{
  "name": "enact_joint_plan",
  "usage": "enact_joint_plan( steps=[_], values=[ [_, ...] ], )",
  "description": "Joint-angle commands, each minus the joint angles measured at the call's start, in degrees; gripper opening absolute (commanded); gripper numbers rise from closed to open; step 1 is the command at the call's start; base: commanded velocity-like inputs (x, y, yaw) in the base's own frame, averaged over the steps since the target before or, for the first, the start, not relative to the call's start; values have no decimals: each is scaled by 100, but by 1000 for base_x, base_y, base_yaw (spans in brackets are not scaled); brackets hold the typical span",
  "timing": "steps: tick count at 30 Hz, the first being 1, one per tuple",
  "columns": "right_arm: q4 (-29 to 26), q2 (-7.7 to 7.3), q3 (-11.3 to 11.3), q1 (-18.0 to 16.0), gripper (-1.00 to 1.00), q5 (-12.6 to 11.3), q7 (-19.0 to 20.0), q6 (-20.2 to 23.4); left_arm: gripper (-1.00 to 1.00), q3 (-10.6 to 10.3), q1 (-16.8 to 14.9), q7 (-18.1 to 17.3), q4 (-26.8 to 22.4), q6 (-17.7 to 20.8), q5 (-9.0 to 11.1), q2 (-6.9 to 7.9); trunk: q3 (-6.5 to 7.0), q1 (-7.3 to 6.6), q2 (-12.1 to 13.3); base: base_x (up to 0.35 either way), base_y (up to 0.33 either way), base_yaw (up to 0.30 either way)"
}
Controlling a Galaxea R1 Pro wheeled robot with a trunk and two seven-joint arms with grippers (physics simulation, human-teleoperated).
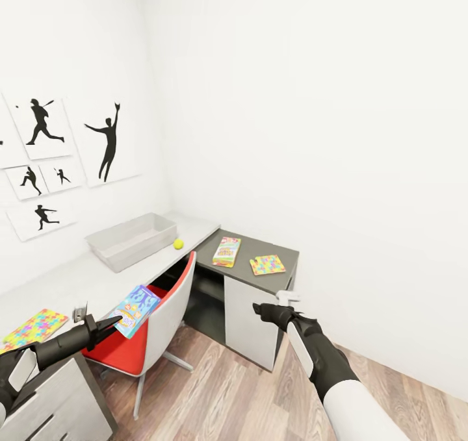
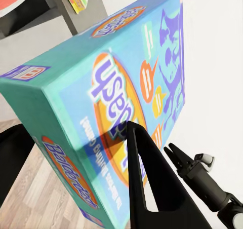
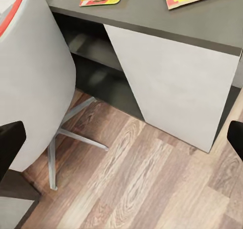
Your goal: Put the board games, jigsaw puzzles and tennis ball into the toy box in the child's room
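Left gripper [image 1: 116, 324] clamped on glossy blue cartoon-printed rectangular game box [image 1: 134, 310]; right gripper [image 1: 262, 309] spread, empty, over wood-plank floor [image 3: 152, 188].

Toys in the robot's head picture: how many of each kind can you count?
Board games: 2, a blue board game held in the left gripper and a white-red-yellow board game on the dark cabinet.
Jigsaw puzzles: 2, a jigsaw puzzle on the cabinet and another jigsaw puzzle on the table.
Tennis balls: 1, the tennis ball beside the toy box.
Total: 5
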Motion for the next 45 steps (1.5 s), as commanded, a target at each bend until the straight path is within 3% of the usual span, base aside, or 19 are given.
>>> enact_joint_plan(
  steps=[1, 17, 26, 45],
  values=[
    [-13, -2, 1, -2, 100, -36, -2, 27, -100, 9, -5, -9, 3, 35, 12, 0, -8, 3, -9, 0, 0, 37],
    [-23, -4, 1, 6, 100, -36, -1, 27, -100, 17, -5, -11, -3, 30, 12, 8, -6, 3, -9, 7, 0, 4],
    [-23, 4, 8, -8, 100, -29, -1, 27, -100, 10, -4, -9, -3, 31, 12, 8, 0, 3, -9, 247, 0, 9],
    [-23, 1, 2, -20, 100, -36, 7, -211, -100, 9, -1, -9, -3, 26, 12, 8, 145, 3, -9, 30, -2, 153]
  ],
)
